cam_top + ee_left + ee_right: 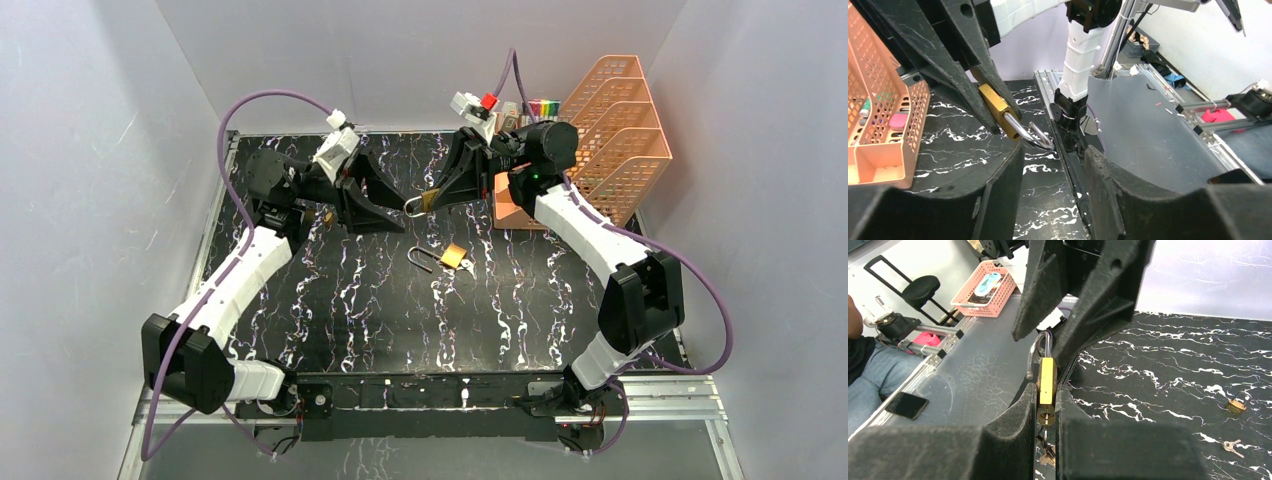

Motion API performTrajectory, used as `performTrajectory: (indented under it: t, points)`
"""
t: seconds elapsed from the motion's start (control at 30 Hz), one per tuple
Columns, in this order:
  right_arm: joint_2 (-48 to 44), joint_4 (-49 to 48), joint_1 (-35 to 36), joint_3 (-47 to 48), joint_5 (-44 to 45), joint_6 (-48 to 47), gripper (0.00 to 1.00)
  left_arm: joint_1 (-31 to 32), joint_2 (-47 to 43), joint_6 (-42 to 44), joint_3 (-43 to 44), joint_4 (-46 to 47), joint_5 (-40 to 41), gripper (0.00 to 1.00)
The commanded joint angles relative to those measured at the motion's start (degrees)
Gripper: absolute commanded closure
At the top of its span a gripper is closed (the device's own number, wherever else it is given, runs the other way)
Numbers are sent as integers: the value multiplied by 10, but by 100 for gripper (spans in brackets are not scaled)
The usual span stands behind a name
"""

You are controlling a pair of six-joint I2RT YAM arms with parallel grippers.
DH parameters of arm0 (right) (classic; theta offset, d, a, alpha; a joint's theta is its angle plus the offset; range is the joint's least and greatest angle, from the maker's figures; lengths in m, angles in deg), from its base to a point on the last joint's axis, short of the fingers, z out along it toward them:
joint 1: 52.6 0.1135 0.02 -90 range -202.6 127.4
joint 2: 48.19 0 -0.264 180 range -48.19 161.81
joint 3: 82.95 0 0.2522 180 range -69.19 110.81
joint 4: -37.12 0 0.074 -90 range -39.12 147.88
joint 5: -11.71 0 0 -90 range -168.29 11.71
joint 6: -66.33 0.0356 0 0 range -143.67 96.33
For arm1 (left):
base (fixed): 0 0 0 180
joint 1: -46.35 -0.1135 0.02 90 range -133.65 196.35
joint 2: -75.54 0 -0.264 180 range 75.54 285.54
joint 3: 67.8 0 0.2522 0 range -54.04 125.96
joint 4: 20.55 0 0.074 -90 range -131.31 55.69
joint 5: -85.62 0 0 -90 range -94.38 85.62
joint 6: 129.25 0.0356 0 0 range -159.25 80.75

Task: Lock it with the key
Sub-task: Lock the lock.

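Brass padlock [1047,375] sits pinched between the two fingers of the right pincer [1046,395]. They press on its flat sides and hold it in the air above the bench [350,320], just beside the orange rack [610,140], on the side that faces the bench's middle. The shackle [1048,345] points away from the rack and stands swung open, one leg in the body and the free end clear of it. A key bunch [1046,455] hangs from the end of the body that faces the rack; one key sits in the keyway. The left pincer [1054,152] is beyond the padlock as seen from the rack and is partly spread. Its fingers [1098,295] stand one on each side of the shackle, with a gap between them wider than the shackle itself. One finger lies very close to the shackle's straight leg, and the views do not show whether it touches; the pincer clamps nothing. A second padlock [447,257] lies flat on the bench, slightly nearer the rack and toward the arm bases, its shackle also open. Loose keys [466,266] lie just beside it on the side nearer the rack.
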Motion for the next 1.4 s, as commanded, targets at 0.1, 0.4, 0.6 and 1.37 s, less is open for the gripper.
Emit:
performTrajectory:
  t: [0.1,0.4,0.6,1.37]
  points:
    - [-7,-34,3,31,0,6,100,3,1,-4,17,18,1,44]
    - [-8,-33,3,31,1,5,100,2,14,-10,32,19,31,44]
    - [-10,-28,3,33,-2,4,100,-1,20,-14,37,19,52,54]
    - [-4,-27,3,36,3,-1,100,-6,19,-21,23,24,42,100]
